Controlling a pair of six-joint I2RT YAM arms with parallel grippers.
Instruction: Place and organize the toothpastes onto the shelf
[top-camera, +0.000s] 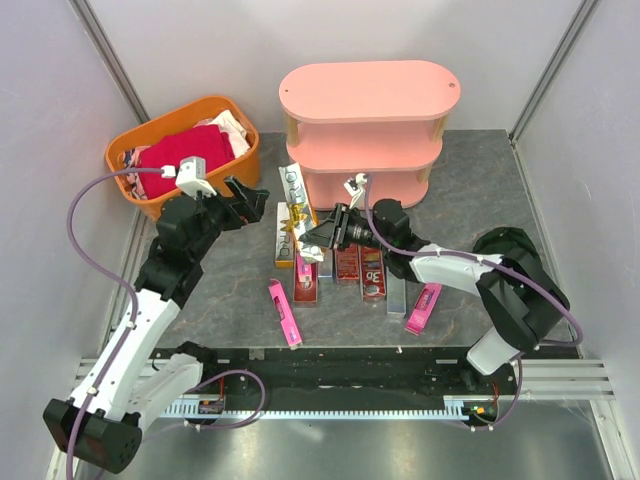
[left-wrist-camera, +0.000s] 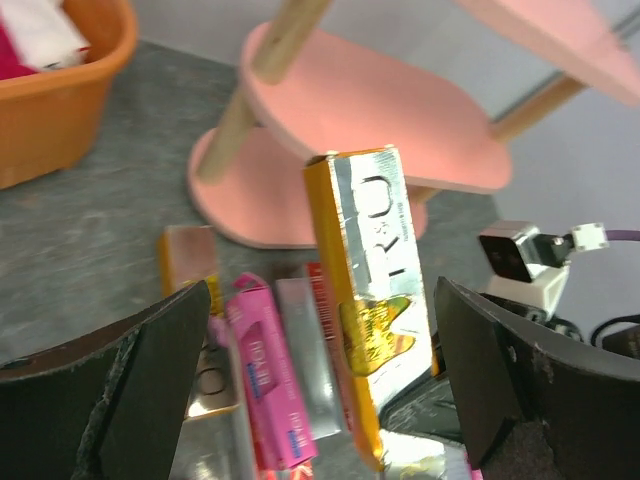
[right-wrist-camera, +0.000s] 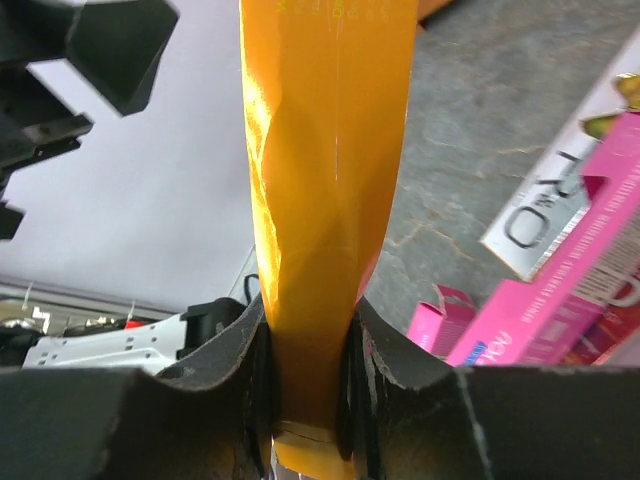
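Top external view: the pink three-tier oval shelf (top-camera: 365, 92) with light wooden posts stands at the back of the grey table (top-camera: 480, 180). Just in front of it, the right gripper (top-camera: 320, 237) is pinched tight on the bottom end of a long yellow-gold carton (top-camera: 296, 190) with a silver front. This yellow-gold carton sticks up off the table and leans a little. It is near the low tier of the shelf but does not touch it. The right wrist view shows both of its black fingers (right-wrist-camera: 210, 390) squeezing the yellow side, which looks dented.

The left gripper (top-camera: 255, 205) is just to the left of the yellow-gold carton. Its jaws are spread wide and hold nothing. In the left wrist view the carton stands in the gap between the left fingers (left-wrist-camera: 150, 390), farther out than their tips, and neither one touches it.

The other toothpastes lie flat on the table in front of the shelf. By the right gripper is a row of dark red cartons (top-camera: 372, 272), side by side. A silver-grey carton (top-camera: 396, 296) lies just beside them. One bright pink carton (top-camera: 285, 312) lies alone, closer to the arms. Another pink carton (top-camera: 423, 308) lies to the right of the row. A silver carton (top-camera: 287, 242) with big letters lies next to the right gripper.

To the left of the shelf is an orange plastic basket (top-camera: 247, 155) with a red folded cloth (top-camera: 185, 150) in it.
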